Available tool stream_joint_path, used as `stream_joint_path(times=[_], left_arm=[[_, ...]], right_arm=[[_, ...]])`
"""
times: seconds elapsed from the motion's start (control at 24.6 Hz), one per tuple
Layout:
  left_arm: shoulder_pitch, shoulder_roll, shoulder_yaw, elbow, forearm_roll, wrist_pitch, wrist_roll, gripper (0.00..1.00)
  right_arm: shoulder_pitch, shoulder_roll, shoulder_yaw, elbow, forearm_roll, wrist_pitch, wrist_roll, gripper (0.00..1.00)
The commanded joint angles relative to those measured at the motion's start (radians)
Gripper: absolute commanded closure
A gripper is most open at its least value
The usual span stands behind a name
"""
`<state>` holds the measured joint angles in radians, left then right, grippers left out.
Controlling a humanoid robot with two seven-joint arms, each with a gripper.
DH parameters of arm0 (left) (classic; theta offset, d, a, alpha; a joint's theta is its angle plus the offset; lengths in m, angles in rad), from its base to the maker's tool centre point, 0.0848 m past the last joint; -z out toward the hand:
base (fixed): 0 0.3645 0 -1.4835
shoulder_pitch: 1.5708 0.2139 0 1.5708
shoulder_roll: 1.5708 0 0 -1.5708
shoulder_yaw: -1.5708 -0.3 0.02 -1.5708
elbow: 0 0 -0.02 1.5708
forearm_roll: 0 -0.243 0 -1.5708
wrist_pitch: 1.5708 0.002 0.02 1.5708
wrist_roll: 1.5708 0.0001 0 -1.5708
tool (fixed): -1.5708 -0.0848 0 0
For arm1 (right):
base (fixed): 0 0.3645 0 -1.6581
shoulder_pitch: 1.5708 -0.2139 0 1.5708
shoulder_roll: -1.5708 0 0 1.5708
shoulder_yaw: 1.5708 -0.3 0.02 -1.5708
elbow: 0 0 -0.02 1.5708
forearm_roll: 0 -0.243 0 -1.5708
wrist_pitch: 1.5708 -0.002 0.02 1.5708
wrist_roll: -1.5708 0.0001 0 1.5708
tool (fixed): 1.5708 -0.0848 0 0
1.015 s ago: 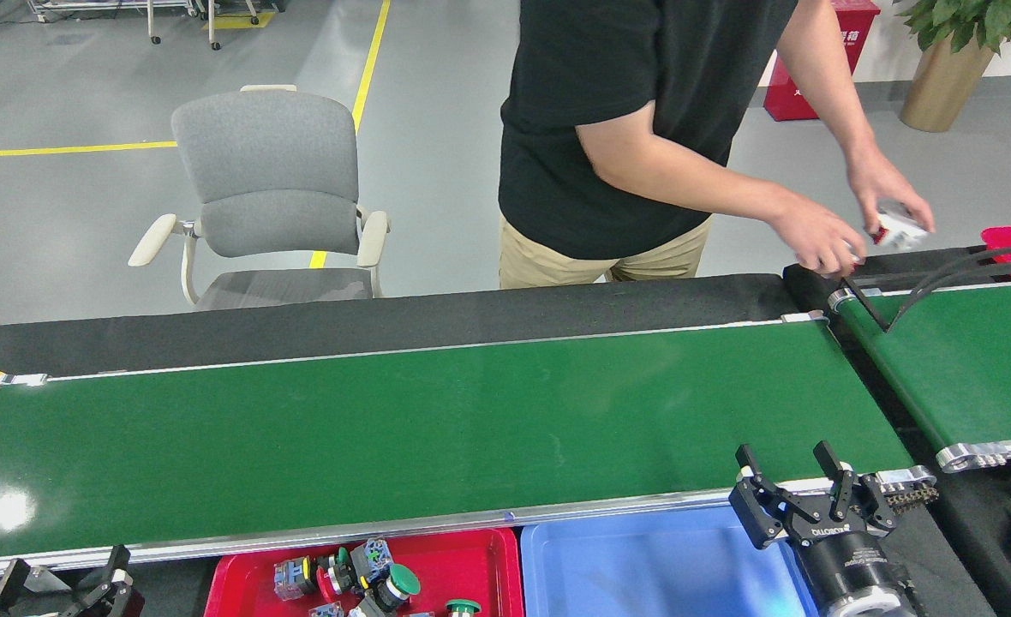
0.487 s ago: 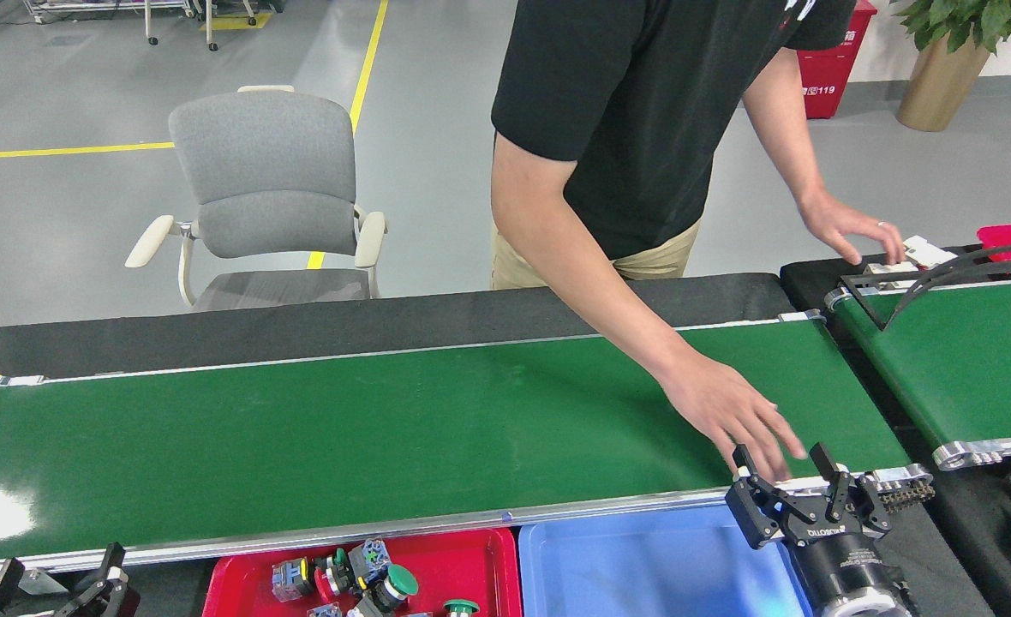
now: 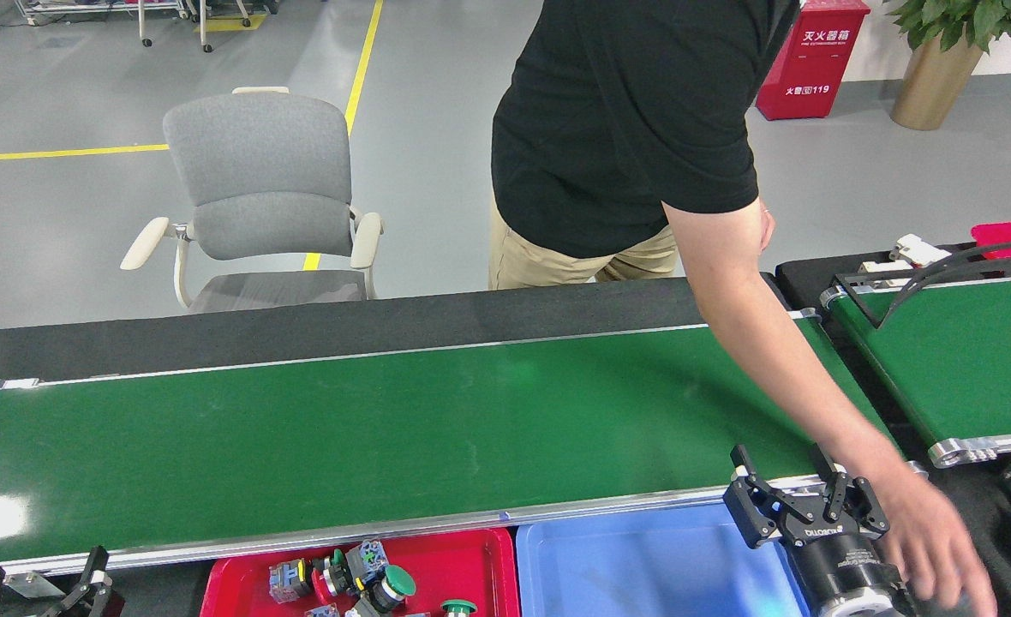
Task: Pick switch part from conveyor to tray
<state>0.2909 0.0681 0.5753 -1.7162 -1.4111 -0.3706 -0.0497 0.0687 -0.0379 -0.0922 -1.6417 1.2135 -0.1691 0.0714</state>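
The person's hand (image 3: pixel 930 536) has swung off the long glossy green conveyor belt with silver rails (image 3: pixel 368 446) and now reaches down beside your right gripper (image 3: pixel 786 473), so hold off. You have no switch part on the belt; some already sit in the red plastic tray (image 3: pixel 445 557). Right fingers (image 3: pixel 744 463) stand open and empty; left gripper (image 3: pixel 38 578) barely shows, so its state is unclear.

A glossy grey floor (image 3: pixel 60 214) with yellow lines (image 3: pixel 360 60), an empty grey office chair (image 3: pixel 261 197), a red cabinet (image 3: pixel 810 56) and a potted plant (image 3: pixel 942 51) at the far right
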Motion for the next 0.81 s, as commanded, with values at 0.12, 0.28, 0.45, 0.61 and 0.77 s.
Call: stream_joint_path(times=[0.12,0.28,0.45,0.61,0.77], left_arm=[[0.002,0.01,-0.008,-0.011,0.004,0.001,0.004,0.0],[-0.025,0.016,-0.06,-0.009,0.001,-0.002,-0.001,0.0],[-0.042,0.015,-0.127,-0.009,0.001,0.002,-0.004,0.0],[-0.042,0.018,-0.126,-0.008,0.001,0.002,-0.004,0.0],[-0.039,0.018,-0.121,-0.008,0.004,0.001,-0.004,0.0]], right_arm=[[-0.003,0.001,-0.007,-0.021,-0.003,0.0,-0.007,0.0],[0.006,0.001,-0.034,-0.035,-0.003,-0.001,-0.009,0.0],[0.016,0.001,-0.06,-0.043,-0.003,-0.003,-0.01,0.0],[0.031,0.001,-0.061,-0.053,-0.003,-0.003,-0.01,0.0],[0.071,0.003,-0.066,-0.082,-0.008,-0.001,-0.01,0.0]])
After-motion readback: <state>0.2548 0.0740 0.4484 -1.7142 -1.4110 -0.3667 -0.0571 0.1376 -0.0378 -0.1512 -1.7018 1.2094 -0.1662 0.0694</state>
